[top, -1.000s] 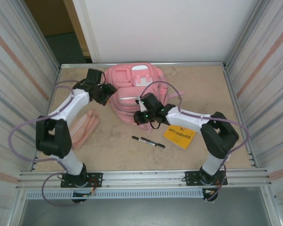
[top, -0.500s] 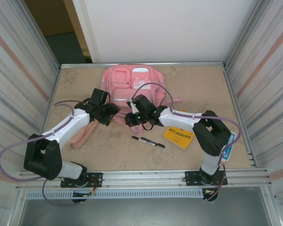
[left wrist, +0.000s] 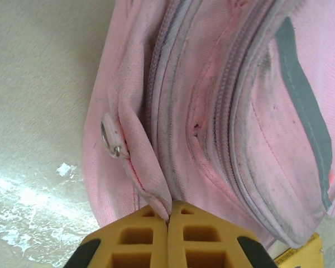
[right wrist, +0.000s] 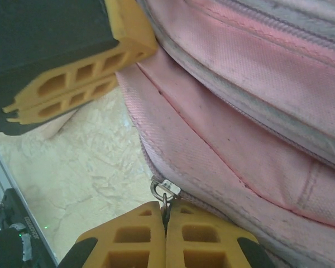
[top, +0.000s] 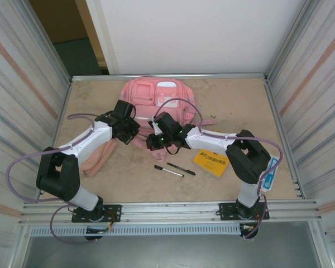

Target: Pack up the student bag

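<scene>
1. The student bag [top: 159, 96] lies at the far middle of the table [top: 243, 106], white patch up.
2. The left gripper [left wrist: 167, 219] is pinched together on a fold of the bag's fabric.
3. The right gripper [right wrist: 165, 215] is clamped on the bag's zipper pull [right wrist: 163, 192].
4. The yellow booklet [top: 212, 162] bears black print, too small to read.

Bright, even overhead light, faint soft shadows, wrist close-ups slightly soft

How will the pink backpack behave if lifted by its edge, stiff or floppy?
Probably floppy: the student bag folds where the left pincer pinches it. Likely light, since it lies slumped. Pulling the zip pull in the right pincer may drag the whole bag.
</scene>
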### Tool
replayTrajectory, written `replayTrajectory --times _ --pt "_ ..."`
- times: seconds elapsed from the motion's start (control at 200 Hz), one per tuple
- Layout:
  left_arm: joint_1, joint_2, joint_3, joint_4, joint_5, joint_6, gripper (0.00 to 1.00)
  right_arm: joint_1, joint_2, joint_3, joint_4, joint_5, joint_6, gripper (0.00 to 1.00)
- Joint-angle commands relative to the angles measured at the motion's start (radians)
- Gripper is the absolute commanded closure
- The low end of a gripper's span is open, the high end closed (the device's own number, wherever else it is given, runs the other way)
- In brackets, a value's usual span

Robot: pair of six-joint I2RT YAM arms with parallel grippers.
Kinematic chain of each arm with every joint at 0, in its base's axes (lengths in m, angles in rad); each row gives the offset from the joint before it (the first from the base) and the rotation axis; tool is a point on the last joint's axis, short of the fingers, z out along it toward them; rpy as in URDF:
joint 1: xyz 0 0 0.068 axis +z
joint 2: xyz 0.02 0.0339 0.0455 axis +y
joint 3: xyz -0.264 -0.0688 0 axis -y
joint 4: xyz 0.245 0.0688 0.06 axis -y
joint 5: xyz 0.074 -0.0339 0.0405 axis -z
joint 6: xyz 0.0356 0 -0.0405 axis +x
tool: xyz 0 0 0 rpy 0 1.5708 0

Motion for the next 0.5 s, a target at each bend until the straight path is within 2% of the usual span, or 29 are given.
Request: replayTrajectory --times 0.0,0.105,0.281,0.496 --pt "0.020 -0.014 0.037 -0.007 -0.057 0.087 1.00 -0.068 -0.062 -0.028 -0.123 0.000 -0.018 1.00" --pt "0.061 -0.015 0.019 0.007 -0.002 0.096 1.00 -0.140 -0.115 -0.103 -0.177 -0.002 -0.075 1.00" --pt "0.105 -0.011 0.048 0.003 0.006 0.197 1.00 -0.268 -0.196 -0.247 -0.189 -0.020 -0.127 1.00" --pt "0.136 0.073 0.114 0.041 0.109 0.212 1.00 -0.257 -0.241 -0.278 -0.128 -0.021 -0.107 1.00"
